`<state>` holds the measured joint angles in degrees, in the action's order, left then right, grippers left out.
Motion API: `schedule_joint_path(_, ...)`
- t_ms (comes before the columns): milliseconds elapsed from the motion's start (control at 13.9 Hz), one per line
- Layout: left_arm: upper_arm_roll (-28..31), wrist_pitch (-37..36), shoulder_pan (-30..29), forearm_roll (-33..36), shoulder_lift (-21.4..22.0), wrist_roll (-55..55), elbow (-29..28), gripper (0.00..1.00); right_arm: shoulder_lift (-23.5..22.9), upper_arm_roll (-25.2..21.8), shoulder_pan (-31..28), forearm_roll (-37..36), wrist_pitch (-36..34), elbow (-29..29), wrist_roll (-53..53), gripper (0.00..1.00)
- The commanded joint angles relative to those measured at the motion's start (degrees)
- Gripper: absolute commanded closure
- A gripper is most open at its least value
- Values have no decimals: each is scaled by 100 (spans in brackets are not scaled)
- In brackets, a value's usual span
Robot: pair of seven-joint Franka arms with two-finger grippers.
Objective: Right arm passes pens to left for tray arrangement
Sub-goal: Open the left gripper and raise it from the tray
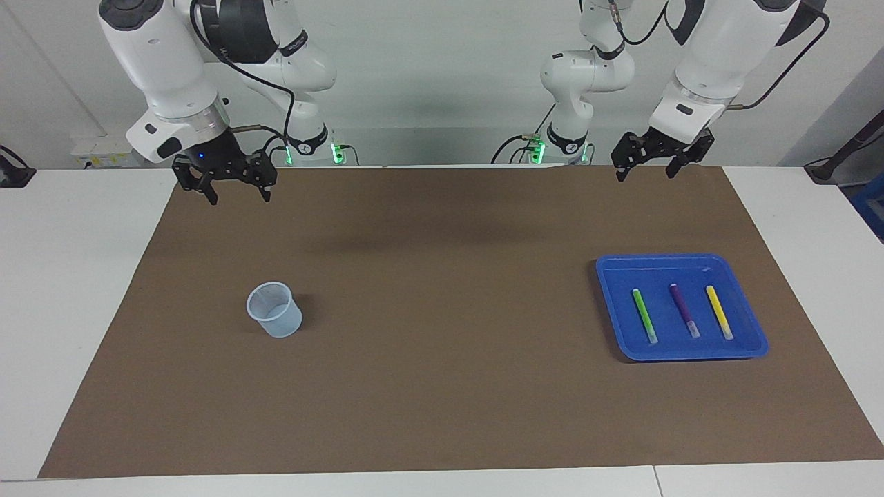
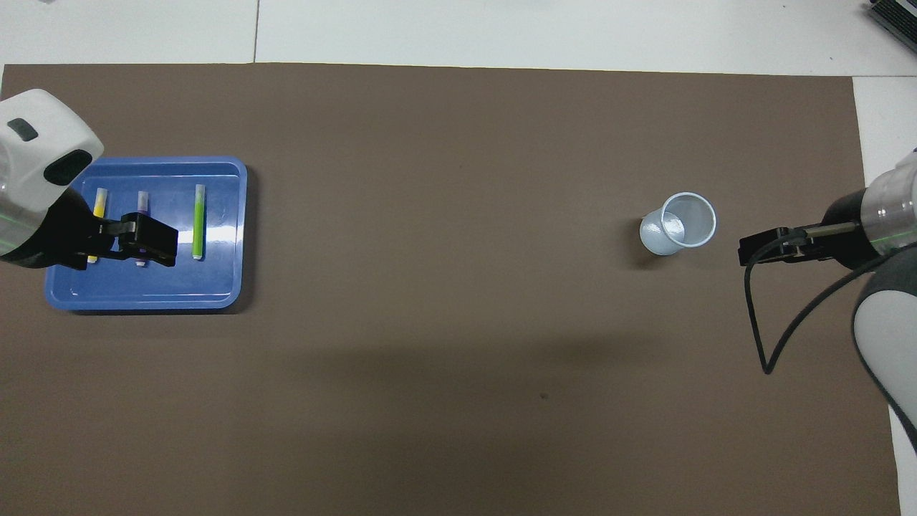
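Observation:
The blue tray lies toward the left arm's end of the table. Three pens lie in it side by side, apart from each other: green, purple and yellow. My left gripper is open and empty, raised over the mat. In the overhead view the left gripper covers part of the purple pen and the yellow pen; the green pen and the tray show. My right gripper, with its black cable, is open, empty and raised.
A small translucent pale-blue cup stands upright and empty on the brown mat toward the right arm's end; it also shows in the overhead view, beside the right gripper. White table surrounds the mat.

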<state>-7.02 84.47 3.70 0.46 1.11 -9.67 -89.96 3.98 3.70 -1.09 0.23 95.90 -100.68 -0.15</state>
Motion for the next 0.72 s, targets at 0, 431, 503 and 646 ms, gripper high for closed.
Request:
schedule_joint_path(0, 105, 314, 149, -63, 21, 53, -92, 0, 59, 8, -32, -102, 131, -101, -55, 0)
schedule_joint_path(431, 87, 158, 114, -72, -6, 35, -93, 0, 50, 8, -5, -93, 148, -66, -46, 0)
schedule_joint_path(503, 87, 114, 62, -72, 12, 35, -83, 0, 50, 8, -5, -93, 148, -66, -46, 0)
schedule_joint_path(646, 78, 192, 61, -72, 4, 35, -110, 0, 50, 8, 12, -93, 148, -66, -46, 0)
